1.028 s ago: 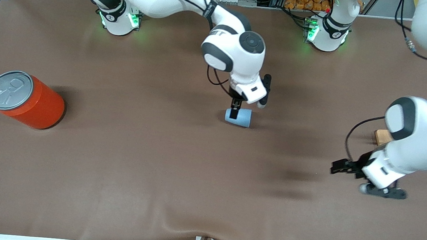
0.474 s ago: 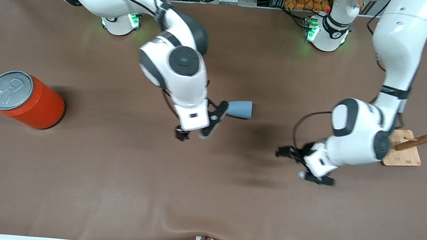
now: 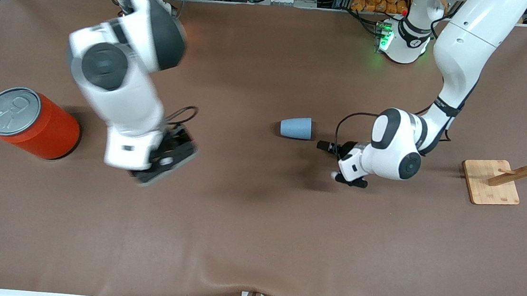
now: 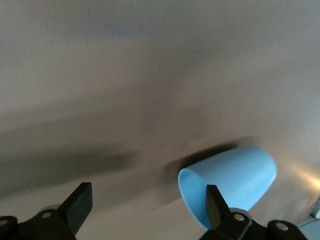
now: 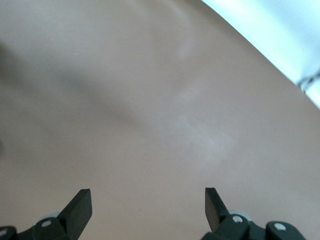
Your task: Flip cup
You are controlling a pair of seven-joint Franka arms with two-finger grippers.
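Cup first: the small light-blue tapered plastic cup (image 3: 296,127) lies on its side near the middle of the brown counter (image 3: 255,242), somewhat toward the edge where the arm bases stand, its mouth facing the left arm's end. I count one cup, one large orange can with a grey pull-tab lid (image 3: 32,123) standing near the right arm's end, and one wooden peg rack (image 3: 504,181) near the left arm's end.

I have the left gripper (image 3: 341,162) low over the counter just beside the cup's mouth, jaws released and holding nothing; in its wrist view the cup (image 4: 230,182) sits off to one side of the gap, by one fingertip (image 4: 215,202). The right gripper (image 3: 162,158) hangs over bare counter between can and cup, jaws also released, empty, moving away from the cup.

To do this well, I judge I should centre the cup between the left jaws, grip its wall mid-length, then rotate it onto its base.
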